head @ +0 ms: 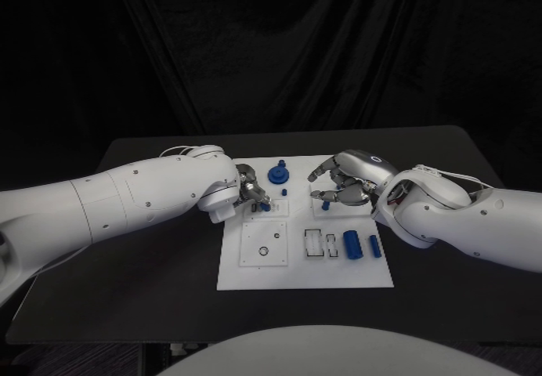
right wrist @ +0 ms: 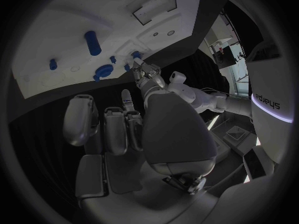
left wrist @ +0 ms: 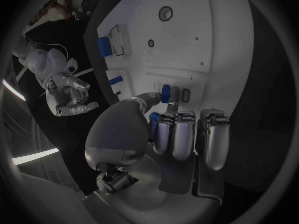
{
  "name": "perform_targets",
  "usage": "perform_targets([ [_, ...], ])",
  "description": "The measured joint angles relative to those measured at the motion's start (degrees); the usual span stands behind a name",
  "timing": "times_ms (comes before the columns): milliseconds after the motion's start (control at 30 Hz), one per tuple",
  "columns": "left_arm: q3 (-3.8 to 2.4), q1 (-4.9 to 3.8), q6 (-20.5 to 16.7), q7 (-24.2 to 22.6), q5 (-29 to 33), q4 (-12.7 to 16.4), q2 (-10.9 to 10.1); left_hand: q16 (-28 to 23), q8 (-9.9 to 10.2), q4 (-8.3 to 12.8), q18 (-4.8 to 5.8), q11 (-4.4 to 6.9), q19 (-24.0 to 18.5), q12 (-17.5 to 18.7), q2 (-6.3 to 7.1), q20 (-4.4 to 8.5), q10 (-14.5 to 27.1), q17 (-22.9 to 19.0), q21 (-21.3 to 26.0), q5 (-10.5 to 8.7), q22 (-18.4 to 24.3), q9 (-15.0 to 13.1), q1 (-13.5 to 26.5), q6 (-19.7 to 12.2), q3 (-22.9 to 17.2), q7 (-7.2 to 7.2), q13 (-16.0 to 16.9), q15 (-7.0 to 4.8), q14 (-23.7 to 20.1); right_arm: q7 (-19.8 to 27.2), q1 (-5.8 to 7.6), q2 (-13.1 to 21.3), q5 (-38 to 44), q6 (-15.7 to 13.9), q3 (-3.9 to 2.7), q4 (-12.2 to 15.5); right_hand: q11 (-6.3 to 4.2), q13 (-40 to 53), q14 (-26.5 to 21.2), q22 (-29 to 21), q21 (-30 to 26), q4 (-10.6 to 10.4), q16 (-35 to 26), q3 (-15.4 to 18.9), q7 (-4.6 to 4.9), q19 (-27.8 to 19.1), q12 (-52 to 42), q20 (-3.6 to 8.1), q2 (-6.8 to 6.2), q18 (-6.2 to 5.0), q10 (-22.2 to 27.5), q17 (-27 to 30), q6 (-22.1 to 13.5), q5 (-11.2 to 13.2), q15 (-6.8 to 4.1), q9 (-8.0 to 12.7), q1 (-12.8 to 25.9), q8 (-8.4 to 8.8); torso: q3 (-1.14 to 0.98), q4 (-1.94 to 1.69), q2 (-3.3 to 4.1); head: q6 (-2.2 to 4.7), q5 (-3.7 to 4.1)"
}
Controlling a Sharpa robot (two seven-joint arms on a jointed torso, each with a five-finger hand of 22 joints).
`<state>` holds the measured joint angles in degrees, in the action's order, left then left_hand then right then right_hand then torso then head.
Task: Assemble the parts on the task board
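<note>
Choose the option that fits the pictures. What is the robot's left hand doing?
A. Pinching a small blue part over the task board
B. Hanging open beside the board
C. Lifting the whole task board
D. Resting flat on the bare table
A: the left hand pinches a small blue part at its fingertips, just above the white task board.

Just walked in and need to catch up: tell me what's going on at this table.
The robot is assembling small blue parts on the white task board. Its left hand pinches a blue part at the board's left side. The right hand hovers over the board, holding nothing. Two blue cylinders lie nearer the robot.
</note>
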<state>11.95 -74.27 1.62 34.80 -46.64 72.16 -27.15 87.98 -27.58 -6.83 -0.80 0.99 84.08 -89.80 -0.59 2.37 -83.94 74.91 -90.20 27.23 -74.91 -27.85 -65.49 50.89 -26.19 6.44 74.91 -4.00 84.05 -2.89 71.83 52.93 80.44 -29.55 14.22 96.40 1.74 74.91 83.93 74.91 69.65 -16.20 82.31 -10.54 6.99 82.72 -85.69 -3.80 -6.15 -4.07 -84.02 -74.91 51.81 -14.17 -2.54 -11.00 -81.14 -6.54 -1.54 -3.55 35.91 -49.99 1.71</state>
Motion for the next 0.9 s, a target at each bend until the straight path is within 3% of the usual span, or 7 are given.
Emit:
perform_targets([
  [300,0.04,0.15,-1.1,-0.5,-0.1,2.4,-1.7,-0.2,0.3,0.7,0.0,0.01,0.0,0.0,0.04,0.44,0.0,0.0,0.0,-0.03,0.0,-0.4,-0.3,0.0,-0.3,0.0,0.0,0.0,0.0,-0.3,0.0,0.2,-0.1,0.4,0.0,0.0,0.0,0.0,0.0,0.0,0.0,0.0,0.0,0.0,0.0,0.0,0.0,0.0,0.07,0.01,0.0,0.0,0.0,0.0,0.0,0.0,-0.1,0.0,0.0,-0.01,0.0,0.0,0.18],
  [400,0.12,0.29,-2.2,-0.8,-0.3,3.7,-2.6,-0.2,0.3,0.9,0.0,0.21,-0.1,0.0,0.26,0.93,-0.2,0.0,0.0,1.13,0.0,-0.7,-0.7,0.0,-0.1,0.01,0.0,0.0,0.0,-0.4,-0.01,0.2,-0.2,0.5,0.0,0.0,0.0,0.0,0.0,0.0,0.0,0.0,0.0,0.0,0.0,0.0,0.0,0.0,0.07,0.02,0.0,0.0,0.0,0.0,0.0,0.0,-0.1,0.0,0.0,-0.01,0.0,0.0,0.2],
  [767,0.16,0.62,-9.6,-2.6,-5.0,7.2,-4.7,-0.2,-0.2,1.1,-0.01,0.42,-0.1,0.0,0.81,1.33,0.0,0.0,0.0,1.35,0.0,-1.8,-0.3,0.1,0.1,0.11,0.0,-0.2,-0.2,-0.6,-0.13,0.4,-0.2,0.7,0.0,0.0,0.0,0.0,0.0,0.0,-0.3,0.0,-0.3,0.0,0.0,0.0,0.0,0.0,0.06,0.03,0.0,0.0,0.0,0.0,0.0,0.1,-0.1,0.0,0.0,-0.01,0.0,0.0,-0.03],
  [900,0.13,1.31,-12.3,-3.5,-7.0,7.8,-5.2,-0.2,-0.2,1.3,-0.01,0.42,-0.1,0.0,0.87,1.32,0.0,0.0,0.0,1.32,0.0,-2.0,-0.2,0.1,-0.2,0.11,0.0,-0.31,-0.1,-0.6,-0.14,0.5,-0.2,0.7,0.01,0.0,0.0,0.0,0.0,0.0,-0.3,0.0,-0.3,0.0,0.0,0.0,0.0,0.0,0.06,0.03,0.0,0.0,0.0,0.0,0.0,0.1,-0.1,0.0,0.0,-0.02,-0.01,0.0,0.13],
])
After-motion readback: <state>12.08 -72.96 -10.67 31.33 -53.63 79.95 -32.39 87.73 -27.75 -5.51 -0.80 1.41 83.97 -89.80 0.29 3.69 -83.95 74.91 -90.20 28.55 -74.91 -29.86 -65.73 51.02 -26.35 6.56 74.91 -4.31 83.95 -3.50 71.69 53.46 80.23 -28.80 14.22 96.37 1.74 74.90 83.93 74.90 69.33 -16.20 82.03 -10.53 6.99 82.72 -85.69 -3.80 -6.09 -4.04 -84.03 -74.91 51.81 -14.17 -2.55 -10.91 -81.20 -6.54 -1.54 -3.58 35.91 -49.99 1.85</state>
